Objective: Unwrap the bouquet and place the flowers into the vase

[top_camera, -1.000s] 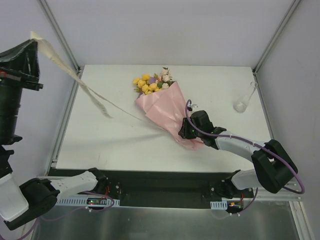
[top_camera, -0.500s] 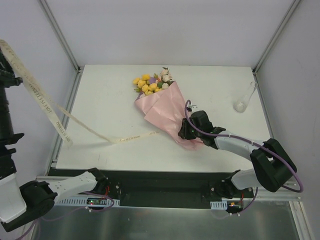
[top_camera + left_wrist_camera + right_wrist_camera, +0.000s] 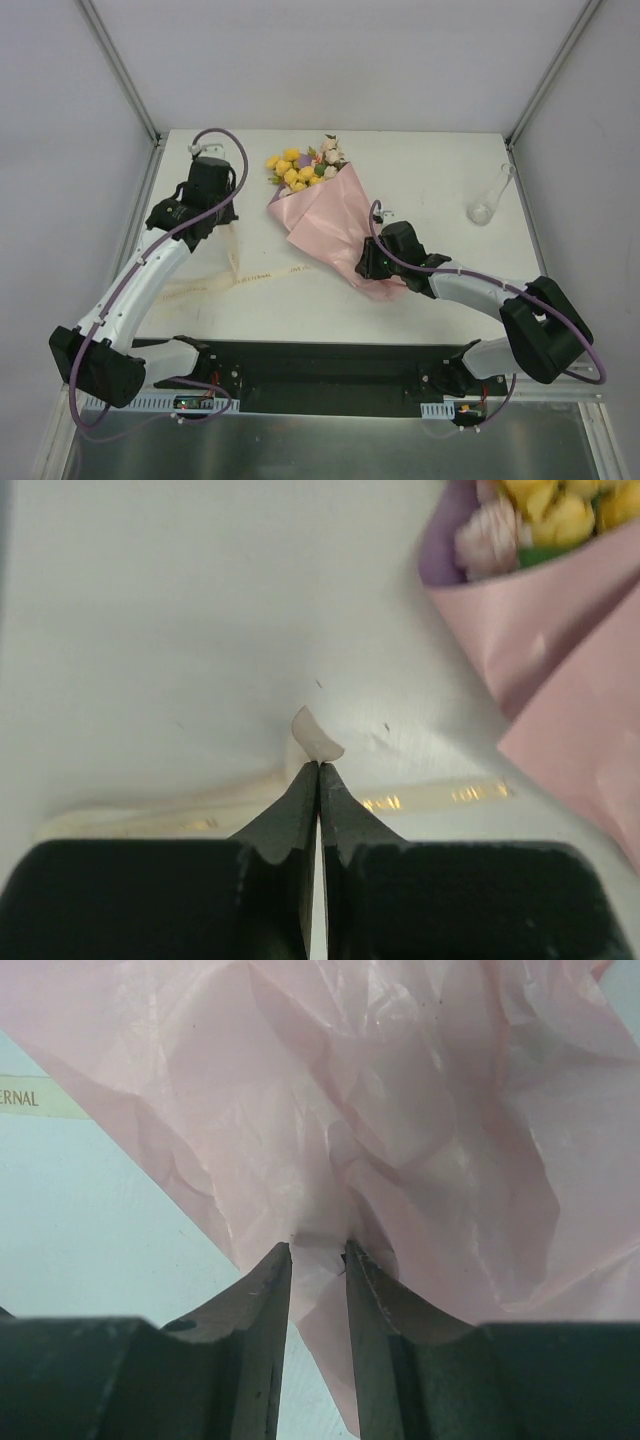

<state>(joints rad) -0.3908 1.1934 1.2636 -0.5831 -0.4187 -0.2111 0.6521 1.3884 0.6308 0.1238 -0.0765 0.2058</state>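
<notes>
**Surface.** White table (image 3: pixel 440 280), matte, rectangular. Dark base strip (image 3: pixel 320 362) along the near edge, carrying both arm mounts.

**Room.** Pale grey walls (image 3: pixel 330 60) at the back and both sides. Slanted metal frame posts (image 3: pixel 118 68) rise from the two far corners.

**Bouquet** (image 3: pixel 330 215). Lies on its side at mid-table, a little right of centre. Flowers (image 3: pixel 298 168) at the far end, yellow and pale pink blooms; the narrow end points near-right. The pink wrapping paper (image 3: pixel 400 1110) is creased and closed round the stems.

**Ribbon** (image 3: pixel 245 280). Cream, printed in gold, slack on the table from the bouquet's near side leftward, then turning up toward the left arm.

**Vase** (image 3: pixel 486 203). Clear glass, near the right edge of the table, well apart from the bouquet. Whether it stands upright or leans cannot be told.

**Left gripper** (image 3: pixel 319 772). Left of the flowers, well above the table, jaws pressed together on the ribbon, whose curled tip shows just past them.

**Right gripper** (image 3: pixel 318 1252). At the bouquet's narrow end, jaws pinching a fold of the pink wrapping paper.

**Edges and open room.** A metal rail borders the left and right sides. Bare table lies between bouquet and vase, along the far strip behind the flowers, and in the near-right corner. The left side is crossed by the left arm and the ribbon.
</notes>
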